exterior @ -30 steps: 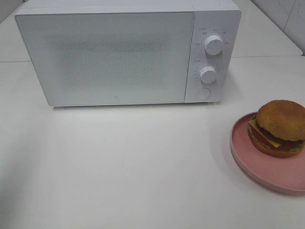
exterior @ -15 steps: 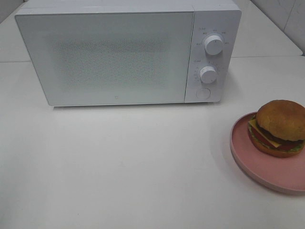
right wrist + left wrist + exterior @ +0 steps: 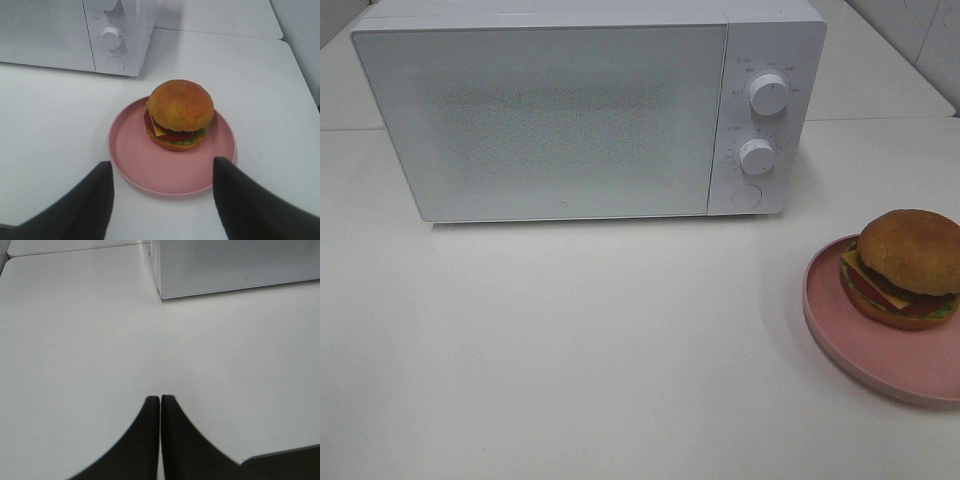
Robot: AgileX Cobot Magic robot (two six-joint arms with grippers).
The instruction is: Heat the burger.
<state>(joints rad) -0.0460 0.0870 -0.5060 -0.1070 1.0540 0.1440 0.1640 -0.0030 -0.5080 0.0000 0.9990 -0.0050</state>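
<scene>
The burger (image 3: 903, 267) with a golden-brown bun, cheese, patty, tomato and lettuce sits on a round pink plate (image 3: 880, 345) at the right of the white table; it also shows in the right wrist view (image 3: 179, 114) on the plate (image 3: 150, 167). A white microwave (image 3: 560, 110) with its door shut stands at the back. Neither gripper shows in the exterior high view. In the left wrist view my left gripper (image 3: 160, 405) is shut and empty over bare table, in front of the microwave's corner (image 3: 210, 270). My right gripper (image 3: 162, 182) is open, its fingers high above the table.
The microwave has two round knobs (image 3: 768, 95) and a round button (image 3: 746, 196) on its right panel. The white table (image 3: 570, 340) runs in front of it. The table's right edge and a tiled wall are at the far right.
</scene>
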